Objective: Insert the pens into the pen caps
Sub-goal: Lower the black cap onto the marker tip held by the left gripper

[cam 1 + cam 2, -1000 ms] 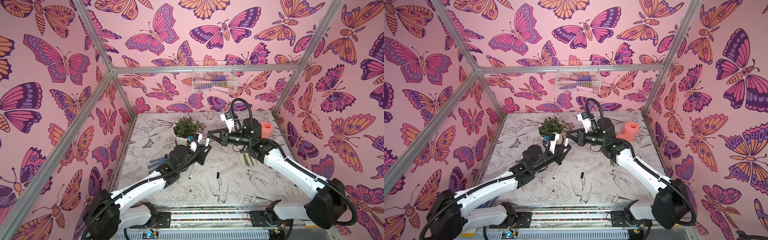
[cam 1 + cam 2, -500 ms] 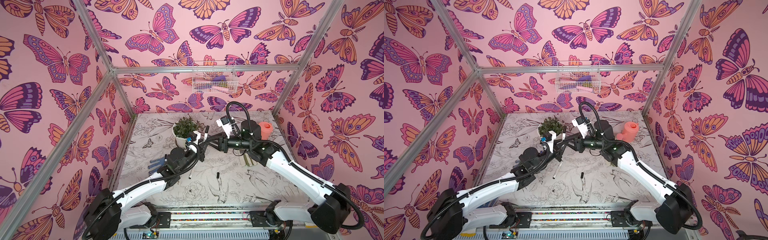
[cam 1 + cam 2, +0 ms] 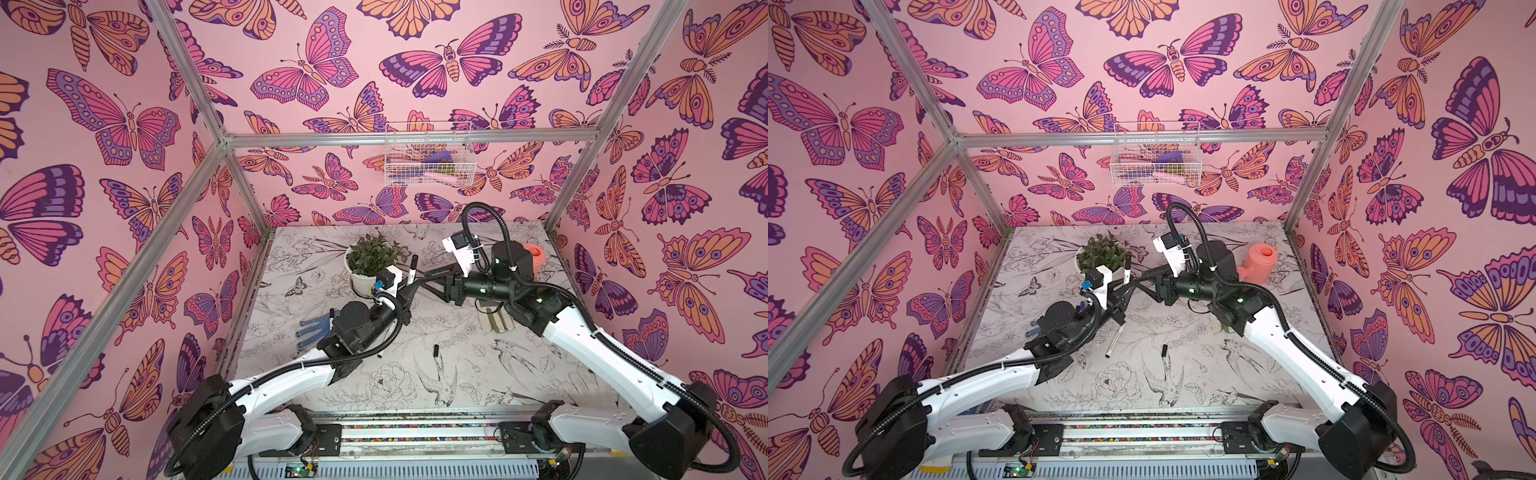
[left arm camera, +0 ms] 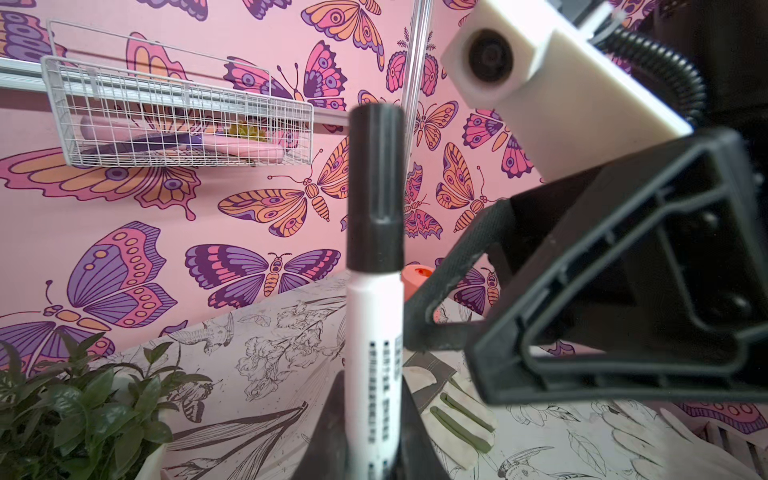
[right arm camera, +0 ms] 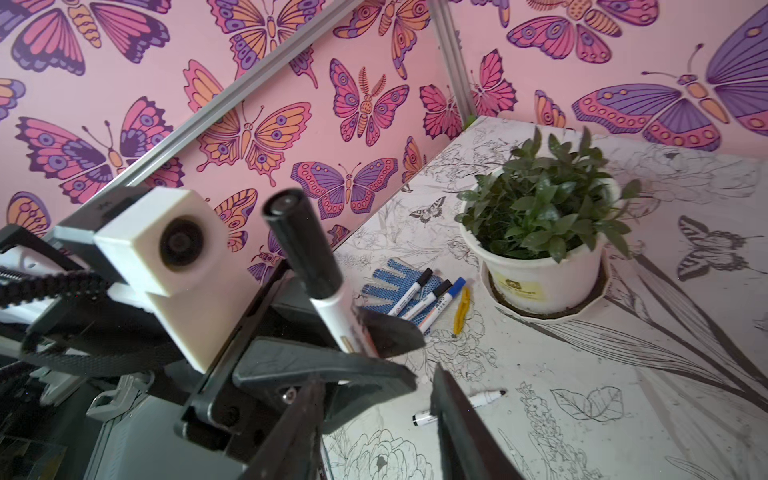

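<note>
My left gripper (image 3: 405,287) is shut on a white pen (image 3: 412,272) that stands upright above the table in both top views. A black cap (image 4: 376,187) sits on the top of this pen (image 4: 374,353). My right gripper (image 5: 374,390) is open just beside the pen's barrel, with nothing between its fingers (image 5: 451,401). In a top view an uncapped pen (image 3: 1113,343) lies on the table, and a loose black cap (image 3: 1164,350) lies to its right. Three capped pens (image 5: 428,301), one with a blue cap, rest by the blue glove (image 5: 386,278).
A potted plant (image 3: 370,262) stands behind the grippers. An orange watering can (image 3: 1258,262) is at the back right. A pale glove (image 3: 494,322) lies under the right arm. A yellow piece (image 5: 461,311) lies beside the capped pens. A wire basket (image 3: 428,160) hangs on the back wall.
My right gripper opened its jaws at the top of the pen in my left gripper, then moved down away from the cap. The black cap now sits on the pen.
</note>
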Controlling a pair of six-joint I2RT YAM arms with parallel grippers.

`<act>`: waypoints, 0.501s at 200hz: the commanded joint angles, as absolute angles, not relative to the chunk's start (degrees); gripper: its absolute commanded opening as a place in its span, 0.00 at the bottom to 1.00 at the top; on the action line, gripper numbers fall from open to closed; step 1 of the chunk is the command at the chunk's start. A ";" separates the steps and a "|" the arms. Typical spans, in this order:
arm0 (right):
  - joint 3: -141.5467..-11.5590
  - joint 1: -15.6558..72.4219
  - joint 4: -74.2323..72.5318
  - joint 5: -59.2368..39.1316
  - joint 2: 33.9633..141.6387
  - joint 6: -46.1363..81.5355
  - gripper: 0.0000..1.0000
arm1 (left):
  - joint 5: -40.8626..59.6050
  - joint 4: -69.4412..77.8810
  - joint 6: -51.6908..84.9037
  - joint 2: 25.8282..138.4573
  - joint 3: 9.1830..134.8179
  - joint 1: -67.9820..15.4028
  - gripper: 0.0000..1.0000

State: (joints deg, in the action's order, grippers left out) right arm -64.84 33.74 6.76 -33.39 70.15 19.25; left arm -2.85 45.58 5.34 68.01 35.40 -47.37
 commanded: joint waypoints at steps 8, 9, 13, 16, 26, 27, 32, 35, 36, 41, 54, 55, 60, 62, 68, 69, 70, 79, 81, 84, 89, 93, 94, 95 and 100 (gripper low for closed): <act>-68.48 33.40 5.81 -31.16 69.95 18.56 0.46 | -2.83 48.37 5.17 67.84 33.89 -48.11 0.00; -68.56 33.40 5.76 -31.27 70.00 18.60 0.46 | -2.86 48.31 5.22 67.85 33.86 -48.09 0.00; -68.83 33.40 5.32 -31.54 70.33 18.90 0.45 | -2.82 48.34 5.39 67.90 33.77 -48.12 0.00; -69.04 33.40 4.99 -31.69 70.56 19.16 0.45 | -2.74 48.34 5.58 67.93 33.75 -48.16 0.00; -69.77 33.38 3.73 -32.77 71.37 19.79 0.46 | -2.52 48.27 5.71 68.14 33.51 -48.23 0.00; -69.86 33.34 3.67 -32.82 71.50 19.82 0.46 | -2.49 48.26 5.71 68.17 33.50 -48.24 0.00; -70.28 33.39 3.16 -33.10 71.90 20.06 0.45 | -2.44 48.25 5.84 68.28 33.40 -48.25 0.00; -70.53 33.40 2.82 -33.19 72.19 20.26 0.46 | -2.46 48.16 6.00 68.36 33.40 -48.25 0.00; -70.68 33.40 2.69 -33.20 72.26 20.37 0.46 | -2.46 48.12 5.99 68.37 33.40 -48.25 0.00; -71.00 33.40 2.26 -33.58 72.68 20.76 0.46 | -2.46 48.16 6.22 68.44 33.31 -48.38 0.00; -71.84 33.48 1.19 -34.59 73.62 21.48 0.46 | -2.38 48.16 6.49 68.52 33.22 -48.34 0.00; -71.91 33.48 1.12 -34.61 73.68 21.60 0.46 | -2.38 48.16 6.54 68.54 33.22 -48.34 0.00; -72.21 33.48 0.77 -34.91 74.11 22.06 0.46 | -2.29 48.08 6.66 68.55 33.30 -48.34 0.00; -72.35 33.49 0.59 -35.14 74.25 22.21 0.46 | -2.29 48.08 6.72 68.55 33.31 -48.32 0.00; -72.57 33.44 0.05 -35.57 74.69 22.72 0.45 | -2.22 48.00 6.80 68.57 33.31 -48.38 0.00; -72.59 33.51 -0.02 -35.63 74.74 22.74 0.45 | -2.21 48.00 6.78 68.60 33.31 -48.40 0.00; -72.59 33.54 -0.10 -35.70 74.81 22.80 0.45 | -2.20 47.99 6.82 68.58 33.31 -48.37 0.00; -72.90 33.54 -0.52 -36.03 75.38 23.47 0.45 | -2.02 47.99 6.95 68.64 33.37 -48.43 0.00; -72.94 33.61 -0.55 -36.17 75.58 23.53 0.45 | -2.02 47.99 6.97 68.64 33.39 -48.43 0.00; -73.09 33.66 -0.61 -36.27 75.78 23.63 0.45 | -2.02 47.92 7.02 68.64 33.40 -48.43 0.00; -73.27 33.74 -0.54 -36.30 76.17 23.79 0.45 | -1.94 47.84 7.08 68.66 33.40 -48.43 0.00; -73.38 33.83 -0.54 -36.30 76.42 23.89 0.45 | -1.93 47.89 7.18 68.58 33.42 -48.43 0.00; -73.38 33.79 -0.58 -36.34 76.49 23.94 0.45 | -1.93 47.90 7.15 68.61 33.41 -48.43 0.00; -73.43 33.86 -0.60 -36.36 76.61 23.97 0.45 | -1.93 47.90 7.14 68.63 33.40 -48.43 0.00; -73.55 33.99 -0.54 -36.32 76.85 24.04 0.44 | -1.93 47.88 7.20 68.64 33.40 -48.44 0.00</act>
